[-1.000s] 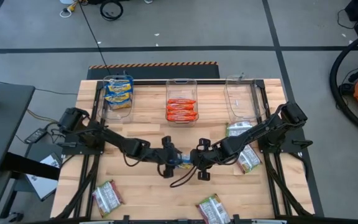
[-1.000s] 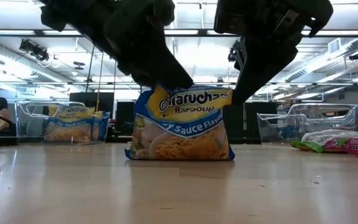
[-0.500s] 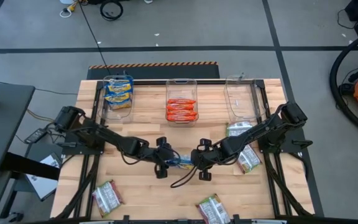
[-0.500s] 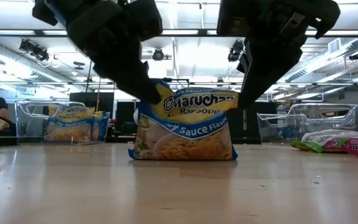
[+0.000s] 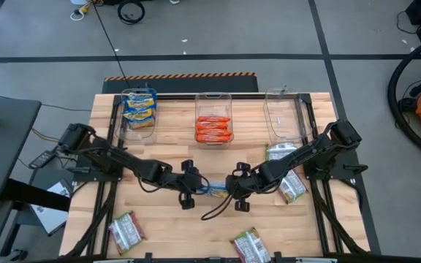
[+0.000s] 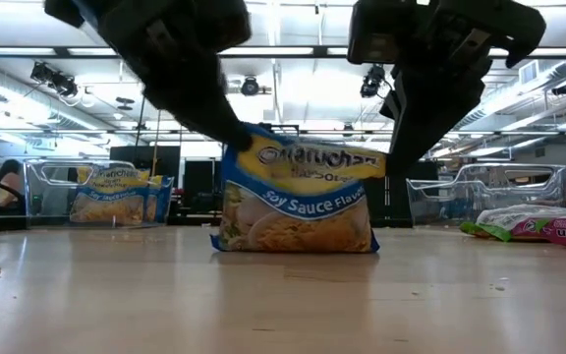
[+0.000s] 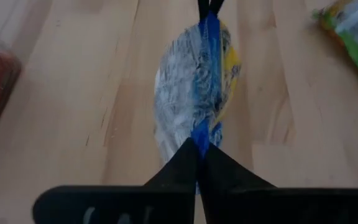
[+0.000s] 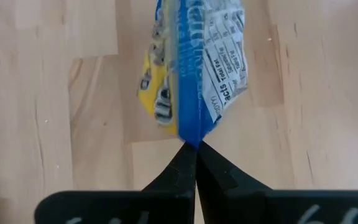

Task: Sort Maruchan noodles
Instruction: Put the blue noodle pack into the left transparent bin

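Observation:
A yellow-and-blue Maruchan packet (image 5: 211, 188) stands on its lower long edge (image 6: 293, 246) at the table's middle, upright between both grippers. My left gripper (image 5: 196, 186) is shut on its left end and my right gripper (image 5: 226, 188) on its right end. The packet also shows in the left wrist view (image 7: 194, 87) and the right wrist view (image 8: 194, 62). My left gripper pinches the packet's blue sealed end (image 7: 199, 135) between its two fingers, at the upper left corner (image 6: 251, 147). The fingers slant down from the table's left. The packet stands upright with its lower edge on the table. My right gripper pinches the opposite blue sealed end (image 8: 189, 132) between its two fingers, near the upper right corner (image 6: 379, 165). The fingers slant down from the table's right. The packet's lower edge stays on the table.
Three clear bins stand along the far edge: the left (image 5: 139, 113) holds yellow-and-blue packets, the middle (image 5: 214, 123) orange-red ones, the right (image 5: 283, 113) shows nothing inside. Silvery green-and-pink packets lie at the right (image 5: 280, 153) (image 5: 292, 186) and near edge (image 5: 126, 232) (image 5: 248, 245).
My left arm has drawn back a little toward the table's left, still shut on the packet. The packet's left upper corner has risen, so its top edge now slopes down to the right, and its base has slid slightly toward the table's right.

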